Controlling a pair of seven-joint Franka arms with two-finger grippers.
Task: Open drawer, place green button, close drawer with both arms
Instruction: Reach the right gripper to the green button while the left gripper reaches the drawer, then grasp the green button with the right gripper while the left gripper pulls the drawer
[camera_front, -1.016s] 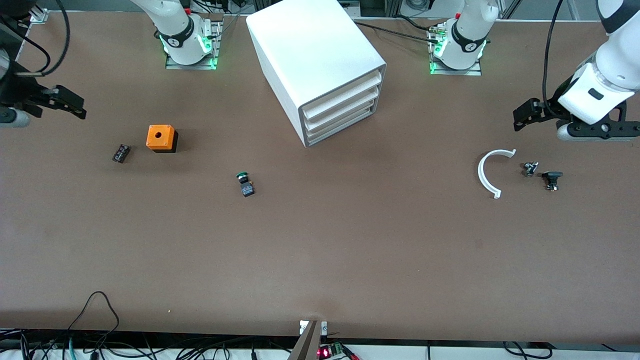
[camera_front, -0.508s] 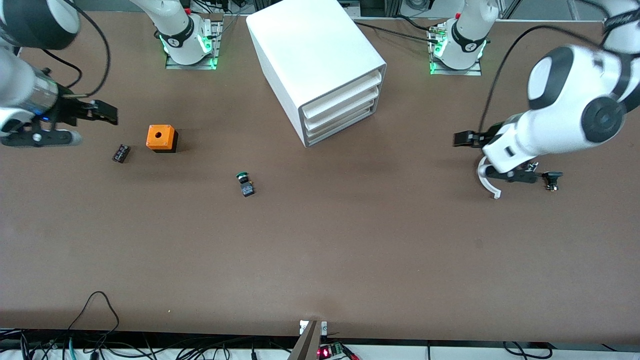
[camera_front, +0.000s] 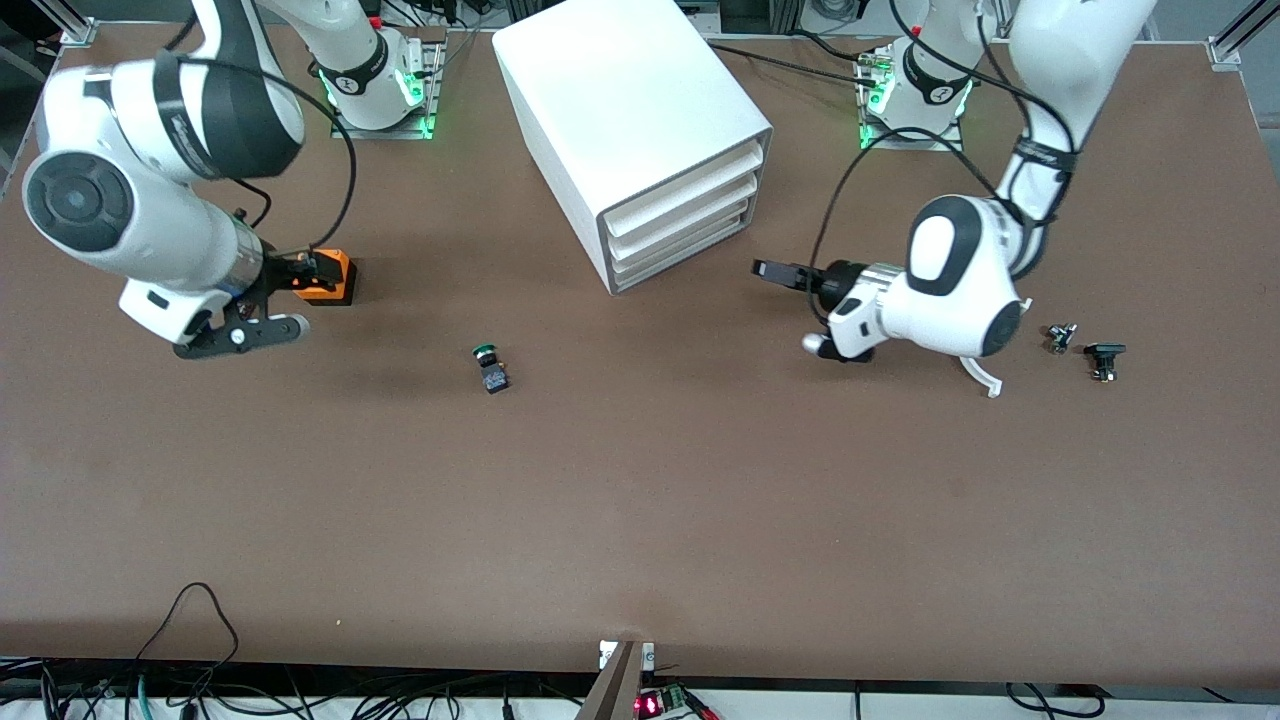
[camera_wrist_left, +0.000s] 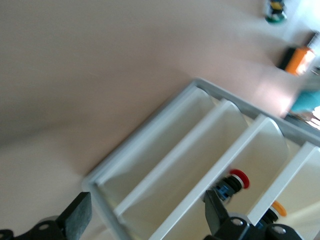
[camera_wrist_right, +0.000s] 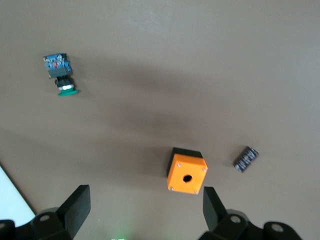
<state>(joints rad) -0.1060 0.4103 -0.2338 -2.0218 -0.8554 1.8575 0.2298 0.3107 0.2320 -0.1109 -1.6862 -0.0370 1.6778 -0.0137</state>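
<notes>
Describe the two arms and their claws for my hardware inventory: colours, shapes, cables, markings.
Both the left arm and the right arm have glossy white rounded shells with dark round joint caps and black bands. A black cable loops along each. The bases glow green and carry a small round logo. The left claw and the right claw are black, with two flat fingers.

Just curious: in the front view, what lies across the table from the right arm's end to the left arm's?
Orange cube, green button, white cabinet, left hand, white curved strip, small grey part, small black part.
</notes>
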